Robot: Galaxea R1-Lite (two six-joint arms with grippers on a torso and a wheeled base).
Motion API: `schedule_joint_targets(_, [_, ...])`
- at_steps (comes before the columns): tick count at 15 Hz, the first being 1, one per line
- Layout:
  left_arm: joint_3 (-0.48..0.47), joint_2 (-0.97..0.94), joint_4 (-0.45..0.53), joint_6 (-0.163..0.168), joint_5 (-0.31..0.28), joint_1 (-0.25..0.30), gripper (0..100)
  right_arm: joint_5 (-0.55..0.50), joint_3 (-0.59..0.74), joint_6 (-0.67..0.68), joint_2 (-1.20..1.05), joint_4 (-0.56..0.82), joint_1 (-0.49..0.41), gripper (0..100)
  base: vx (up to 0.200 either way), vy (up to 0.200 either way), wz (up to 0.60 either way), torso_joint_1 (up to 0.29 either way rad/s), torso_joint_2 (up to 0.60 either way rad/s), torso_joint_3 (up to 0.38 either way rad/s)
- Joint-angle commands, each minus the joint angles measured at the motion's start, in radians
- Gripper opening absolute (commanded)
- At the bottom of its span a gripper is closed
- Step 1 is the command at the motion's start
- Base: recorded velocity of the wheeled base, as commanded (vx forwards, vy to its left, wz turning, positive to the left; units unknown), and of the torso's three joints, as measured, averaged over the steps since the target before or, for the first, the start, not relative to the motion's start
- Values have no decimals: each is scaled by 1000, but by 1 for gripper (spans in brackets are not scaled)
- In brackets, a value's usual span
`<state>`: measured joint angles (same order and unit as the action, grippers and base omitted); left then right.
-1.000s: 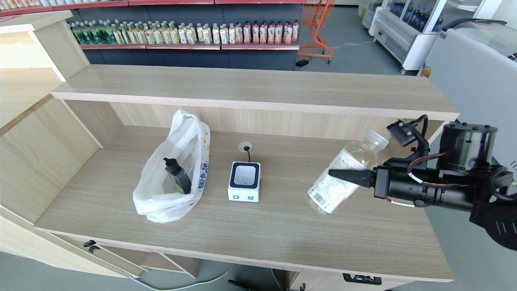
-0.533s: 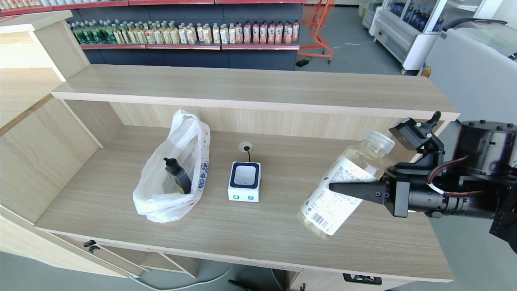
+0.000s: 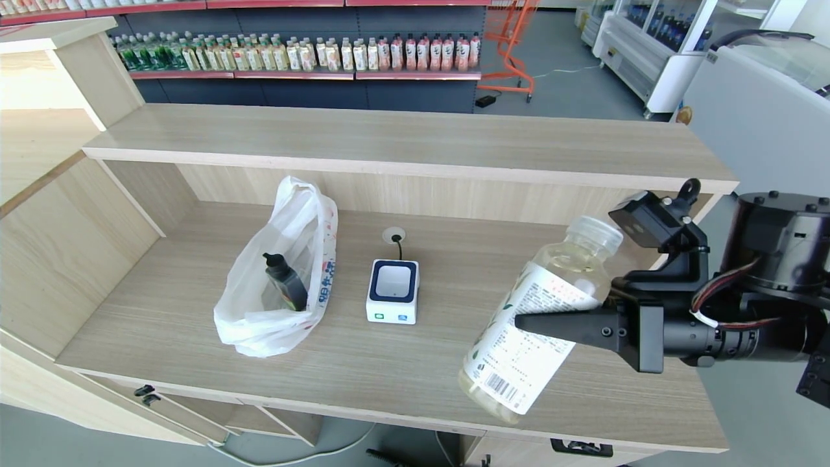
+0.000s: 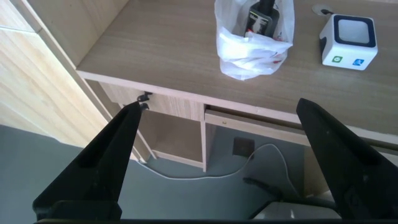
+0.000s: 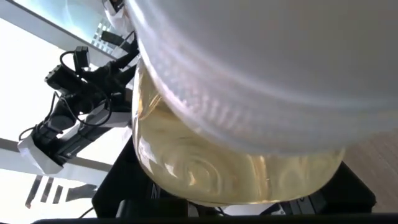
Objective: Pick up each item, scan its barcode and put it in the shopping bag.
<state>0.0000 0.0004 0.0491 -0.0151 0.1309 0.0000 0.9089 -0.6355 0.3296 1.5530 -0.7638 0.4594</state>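
- The right gripper [image 3: 541, 322] is clamping a clear bottle [image 3: 519, 350] of pale liquid around the labelled middle, one dark finger lying across the label.
- Over the last second it has been carrying the bottle up off the counter [image 3: 363, 383] and nearer the front edge. The bottle is tilting, cap back toward the wrist and base hanging below the fingers.
- The barcode [image 3: 499, 388] is sitting near the base, facing up and outward rather than down.
- The scanner [image 3: 392, 290] is waiting well out beyond the fingertips, its window facing up. The shopping bag [image 3: 259, 324] stands farther along the same line, already holding a dark bottle [image 3: 285, 282].
- Judging from this, the pick is done and the scan is next: the barcode needs turning toward the window.
- The left gripper [image 4: 219, 106] is hanging spread wide and empty, with the bag and scanner ahead of it.
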Motion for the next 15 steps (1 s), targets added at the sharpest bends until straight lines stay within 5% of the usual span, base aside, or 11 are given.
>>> schedule_joint_targets(1, [0, 0, 0, 0, 0, 0, 100, 1, -3, 0, -1, 0, 7, 0, 0, 0, 0, 0, 0, 0])
schedule_joint_targets(15, [0, 0, 0, 0, 0, 0, 100, -4, -3, 16, -24, 15, 51, 0, 0, 0, 0, 0, 0, 0])
